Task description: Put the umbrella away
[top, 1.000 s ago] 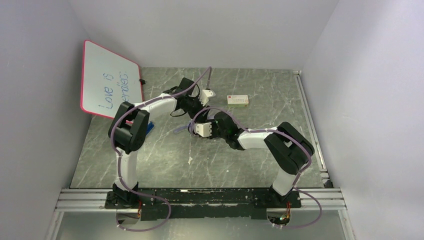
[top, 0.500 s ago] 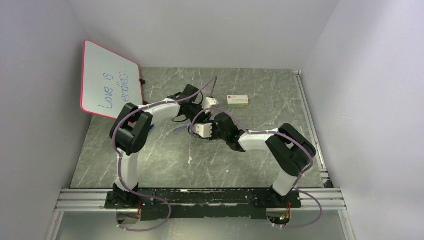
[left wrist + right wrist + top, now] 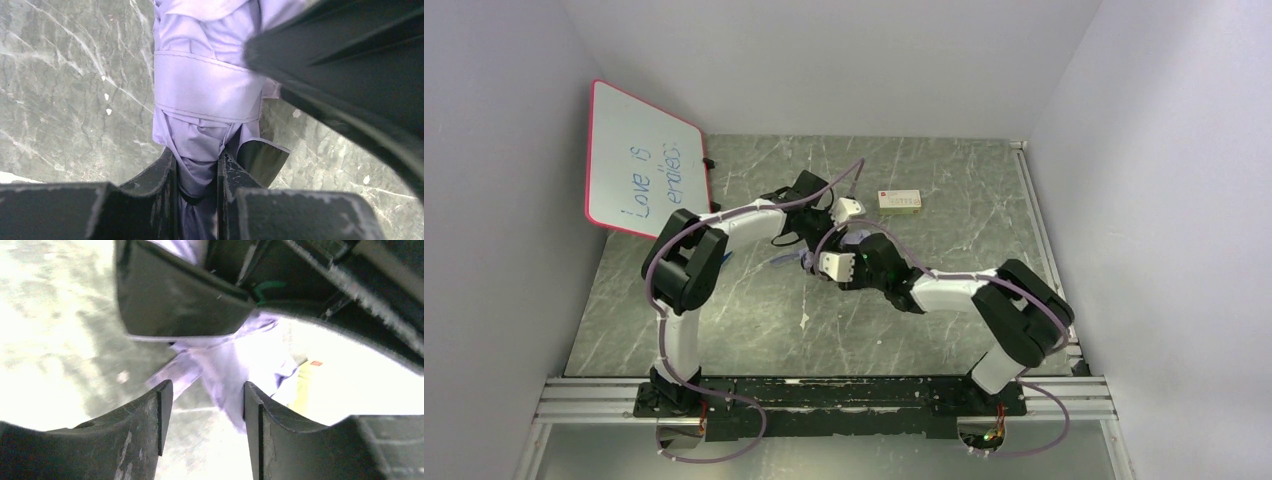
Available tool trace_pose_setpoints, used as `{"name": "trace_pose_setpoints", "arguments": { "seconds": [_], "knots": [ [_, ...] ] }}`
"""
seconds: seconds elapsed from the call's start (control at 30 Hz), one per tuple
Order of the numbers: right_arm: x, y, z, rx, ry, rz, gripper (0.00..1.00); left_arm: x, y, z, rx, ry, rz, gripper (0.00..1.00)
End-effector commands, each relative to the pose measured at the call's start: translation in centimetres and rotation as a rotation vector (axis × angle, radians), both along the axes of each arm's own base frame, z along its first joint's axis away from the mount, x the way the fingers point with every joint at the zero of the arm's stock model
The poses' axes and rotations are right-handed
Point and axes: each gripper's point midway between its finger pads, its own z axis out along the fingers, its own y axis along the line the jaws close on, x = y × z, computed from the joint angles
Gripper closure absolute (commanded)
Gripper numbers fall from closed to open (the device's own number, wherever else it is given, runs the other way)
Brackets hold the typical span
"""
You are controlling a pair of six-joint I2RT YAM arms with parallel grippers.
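Note:
The umbrella [image 3: 205,95] is a folded lavender bundle with a strap around it, lying on the marble table. My left gripper [image 3: 197,160] is shut on its narrow gathered end, with fabric pinched between both fingers. In the top view the two wrists meet at mid-table. Only a lavender sliver of the umbrella [image 3: 784,262] shows there, beside the left gripper [image 3: 802,232] and the right gripper [image 3: 809,260]. My right gripper [image 3: 202,390] is open, and umbrella fabric [image 3: 235,365] lies just ahead, brushing its right finger. The left gripper's black finger [image 3: 175,295] looms above it.
A red-framed whiteboard [image 3: 644,160] leans against the left wall. A small yellow-white box [image 3: 900,200] lies behind the grippers, also visible as a yellow box [image 3: 305,380] in the right wrist view. A blue item [image 3: 726,255] sits by the left arm's elbow.
The left gripper has closed on the umbrella's gathered end. The right gripper's jaws have widened, and the right arm has drawn back slightly to the right.

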Motion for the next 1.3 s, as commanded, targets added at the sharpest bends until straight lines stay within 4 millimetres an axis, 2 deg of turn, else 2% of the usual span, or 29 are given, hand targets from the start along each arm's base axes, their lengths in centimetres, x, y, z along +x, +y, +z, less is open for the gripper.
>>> {"name": "trace_pose_setpoints", "arguments": {
  "seconds": [0.0,0.17,0.27,0.33,0.43,0.53,0.67,0.8,0.97,1.03,1.27],
  "knots": [
    [-4.0,-0.9,-0.3,0.097,0.135,-0.046,0.41,-2.3,3.9,-5.6,0.215,0.067,0.040,0.95],
    [-4.6,-0.2,7.1,0.429,0.073,-0.124,0.37,-2.2,4.0,-6.7,0.285,0.045,0.046,0.95],
    [-5.1,-1.8,11.5,0.677,0.046,-0.256,0.37,-2.2,3.8,-7.2,0.315,0.024,0.048,0.95],
    [-5.3,-3.4,13.1,0.814,0.062,-0.383,0.37,-2.4,3.6,-7.6,0.332,0.017,0.045,0.95],
    [-5.1,-7.0,14.2,0.985,0.055,-0.632,0.38,-2.6,3.5,-7.9,0.374,-0.019,0.039,0.95],
    [-5.2,-9.8,14.0,1.102,0.090,-0.859,0.40,-3.1,3.0,-8.0,0.413,-0.069,0.022,0.95],
    [-4.9,-11.9,13.4,1.113,0.127,-1.029,0.40,-4.2,2.7,-8.2,0.472,-0.148,0.004,0.95],
    [-3.3,-14.1,13.2,1.098,0.145,-1.128,0.40,-4.9,2.9,-8.4,0.532,-0.249,0.003,0.95],
    [-0.8,-15.2,14.5,1.101,0.131,-1.113,0.41,-5.4,3.8,-8.8,0.634,-0.376,-0.017,0.95],
    [0.4,-14.9,15.5,1.068,0.109,-1.064,0.41,-5.4,4.1,-8.8,0.663,-0.427,-0.023,0.95],
    [4.9,-16.2,20.5,1.071,-0.062,-0.991,0.41,-6.1,3.7,-8.9,0.722,-0.580,-0.060,0.95]
  ]
}}
